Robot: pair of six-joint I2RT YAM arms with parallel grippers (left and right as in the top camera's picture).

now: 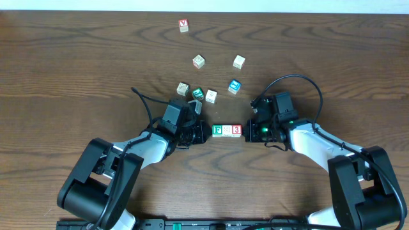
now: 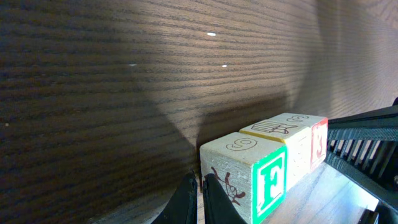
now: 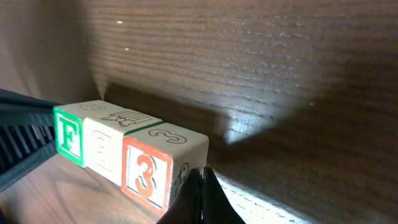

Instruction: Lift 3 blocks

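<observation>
The wooden green "F" cube (image 1: pixel 217 130), pale cube (image 1: pixel 227 130) and red "3" cube (image 1: pixel 236 130) form one row, squeezed between the left gripper (image 1: pixel 206 133) and the right gripper (image 1: pixel 248 132), each with its fingers together. Whether the row is already off the desk (image 1: pixel 77 64), I cannot tell

A dark wood-grain table (image 1: pixel 77 57) ends at a pale strip (image 1: pixel 255 5) along its far edge.
</observation>
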